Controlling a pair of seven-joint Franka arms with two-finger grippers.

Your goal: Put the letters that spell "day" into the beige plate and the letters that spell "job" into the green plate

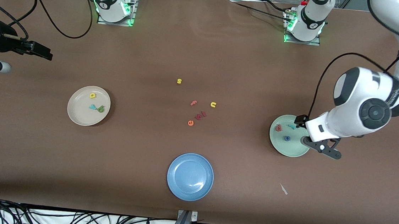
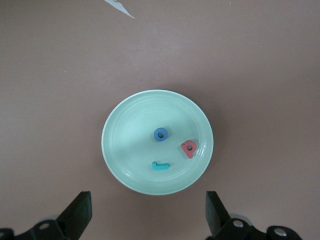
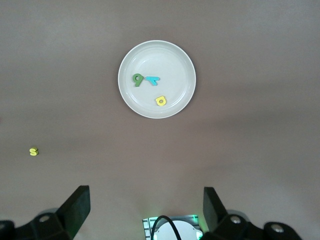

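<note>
At the right of the frame the left gripper is hovering over the green plate, fingers spread, 3 letters lying inside. At the upper left the right gripper is waiting open, while the beige plate is holding 3 more letters.

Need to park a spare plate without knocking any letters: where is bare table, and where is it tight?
Bare table lies between the beige plate and the loose letters, and between those letters and the green plate. The blue plate holds nothing. It is tight mid-table around the loose letters, and the left gripper hangs open over the green plate.
</note>
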